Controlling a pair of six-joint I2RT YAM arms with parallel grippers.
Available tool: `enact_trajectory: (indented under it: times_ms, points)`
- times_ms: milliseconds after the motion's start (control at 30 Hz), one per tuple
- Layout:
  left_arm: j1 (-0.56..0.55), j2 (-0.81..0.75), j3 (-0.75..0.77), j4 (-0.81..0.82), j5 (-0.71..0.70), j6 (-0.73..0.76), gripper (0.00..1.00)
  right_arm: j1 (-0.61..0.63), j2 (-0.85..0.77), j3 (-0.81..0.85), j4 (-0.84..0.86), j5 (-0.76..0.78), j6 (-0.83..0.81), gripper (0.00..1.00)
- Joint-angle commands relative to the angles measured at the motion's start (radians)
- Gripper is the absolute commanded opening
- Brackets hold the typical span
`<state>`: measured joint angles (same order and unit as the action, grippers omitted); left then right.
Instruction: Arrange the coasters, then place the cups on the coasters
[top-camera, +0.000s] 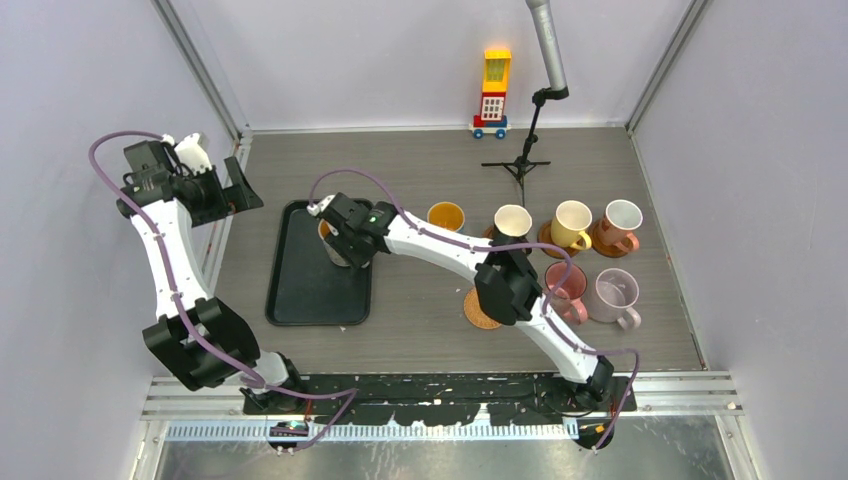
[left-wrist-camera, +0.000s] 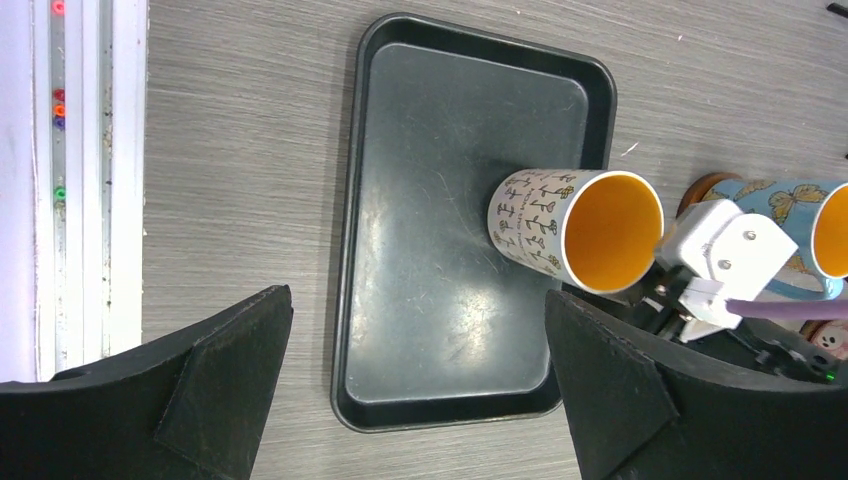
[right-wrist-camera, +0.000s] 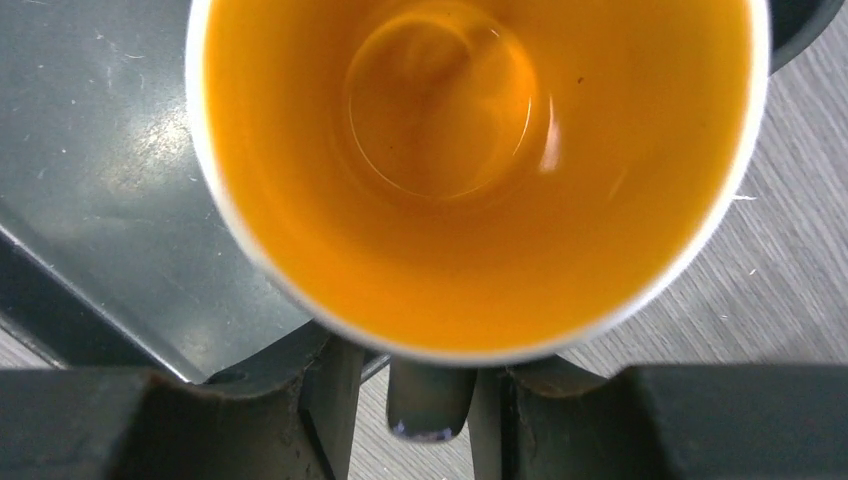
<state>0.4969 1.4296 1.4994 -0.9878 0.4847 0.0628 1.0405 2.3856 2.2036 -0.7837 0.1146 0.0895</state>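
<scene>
Since, on the tabletop (top-camera: 430, 170), the black tray (left-wrist-camera: 345, 250) holds the patterned mug (left-wrist-camera: 535, 225) at its right edge, bound for the bare coaster (top-camera: 478, 316), the right claw (right-wrist-camera: 415, 398), astride the handle (right-wrist-camera: 430, 412) with its grip impossible to tell, should pinch squarely before lifting.

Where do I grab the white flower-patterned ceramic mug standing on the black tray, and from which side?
Take its handle, right hand coming down from above. The white flower-patterned mug stands upright by the black tray's rim, and the handle juts out past that rim, between the fingers.
</scene>
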Motion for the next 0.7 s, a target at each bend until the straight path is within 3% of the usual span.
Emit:
enact_trajectory:
  times_ms: [0, 100, 300, 467, 667]
  points:
    - [0.019, 0.0, 0.024, -0.002, 0.043, -0.012, 1.0, 0.004, 0.016, 0.096, -0.028, 0.015, 0.025, 0.41]
    - [0.024, 0.003, 0.024, 0.0, 0.046, -0.012, 1.0, 0.004, 0.02, 0.112, -0.03, 0.038, 0.028, 0.32]
    - [0.031, 0.013, 0.033, 0.001, 0.057, -0.01, 1.0, 0.004, -0.017, 0.102, -0.007, 0.046, 0.023, 0.01]
    - [0.03, 0.022, 0.038, 0.007, 0.071, -0.009, 1.0, 0.004, -0.094, 0.05, 0.105, 0.006, 0.012, 0.0]
    - [0.03, 0.032, 0.058, 0.017, 0.075, -0.009, 1.0, 0.003, -0.247, -0.162, 0.422, -0.042, -0.059, 0.0]
